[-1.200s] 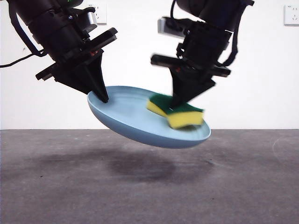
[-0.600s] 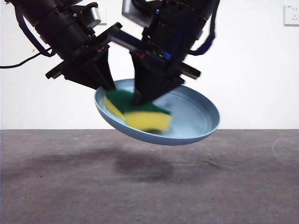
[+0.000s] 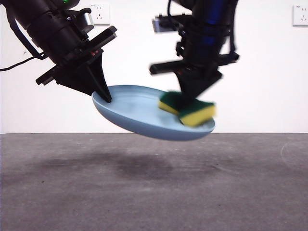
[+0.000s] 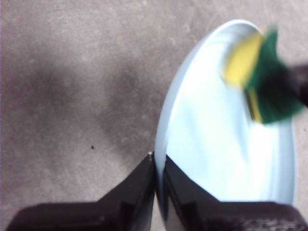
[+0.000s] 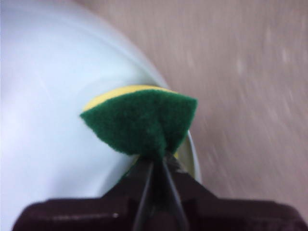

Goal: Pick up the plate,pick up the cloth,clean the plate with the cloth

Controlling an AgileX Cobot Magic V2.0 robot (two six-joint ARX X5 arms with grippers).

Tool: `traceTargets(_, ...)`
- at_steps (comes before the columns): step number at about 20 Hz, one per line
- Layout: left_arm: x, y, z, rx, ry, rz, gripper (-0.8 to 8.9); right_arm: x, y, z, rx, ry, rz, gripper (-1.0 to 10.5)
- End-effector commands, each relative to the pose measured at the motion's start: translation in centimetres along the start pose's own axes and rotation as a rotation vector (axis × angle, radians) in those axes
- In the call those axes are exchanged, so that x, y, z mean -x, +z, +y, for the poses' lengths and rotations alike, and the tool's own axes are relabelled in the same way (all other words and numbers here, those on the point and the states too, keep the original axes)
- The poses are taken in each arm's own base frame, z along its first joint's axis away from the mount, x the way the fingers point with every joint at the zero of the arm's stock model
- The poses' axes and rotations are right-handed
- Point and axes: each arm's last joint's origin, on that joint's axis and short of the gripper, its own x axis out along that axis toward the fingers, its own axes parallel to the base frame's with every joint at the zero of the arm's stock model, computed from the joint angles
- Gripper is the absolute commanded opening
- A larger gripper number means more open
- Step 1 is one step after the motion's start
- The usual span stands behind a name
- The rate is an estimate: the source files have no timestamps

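White wall with two sockets (image 3: 100, 13) stands behind a grey worktop (image 3: 154, 187) that lies bare below the plate (image 3: 139, 113), carrying only its shadow. Both pick-ups look done: plate and cloth (image 3: 190, 109) are each in a gripper and up off the worktop, so what remains, by my reading, is the cleaning itself, and how much more wiping is wanted cannot be told from here. To the plate's left, the left gripper (image 3: 103, 94) comes down at a slant, its jaws clenched on the plate's near rim; the left wrist view shows the two black jaws pinching the thin edge between them (image 4: 156, 168). The plate hangs in the air, tilted, its held side higher and its far side lower. Over the plate's far side the right gripper (image 3: 190, 103) reaches down from above, jaws grasping the cloth, a yellow sponge block with a green scouring layer; the right wrist view shows the green layer squeezed between the jaw tips (image 5: 156, 159). The cloth sits inside the plate, close against its far rim, yellow foam downward and seemingly touching the plate's inner face, though blur hides the contact itself. Apart from the cloth, the plate (image 5: 43, 96) holds nothing; its pale blue face shows no visible dirt.
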Motion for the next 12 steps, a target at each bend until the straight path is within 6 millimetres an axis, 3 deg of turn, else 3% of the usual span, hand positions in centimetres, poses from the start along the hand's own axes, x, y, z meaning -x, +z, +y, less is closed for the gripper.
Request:
traceTargets(1, 0.0, 0.0, -0.5, -0.036, -0.064, 0.009, -0.08, -0.3, 1.1, 0.3, -0.039, 0.131, -0.137, -0.1)
traceTargets(5, 0.0, 0.0, -0.3, -0.085, 0.002, -0.002, -0.09, 0.2, 2.0, 0.6, -0.049, 0.256, -0.227, -0.1)
traceTargets(7, 0.0, 0.0, 0.2, -0.130, 0.149, -0.011, -0.08, 0.9, 2.1, 0.3, -0.049, 0.257, -0.231, -0.1)
traceTargets(12, -2.1, -0.2, 3.4, -0.115, 0.286, 0.048, -0.08, 4.2, 1.5, -0.9, -0.038, 0.240, -0.155, -0.1)
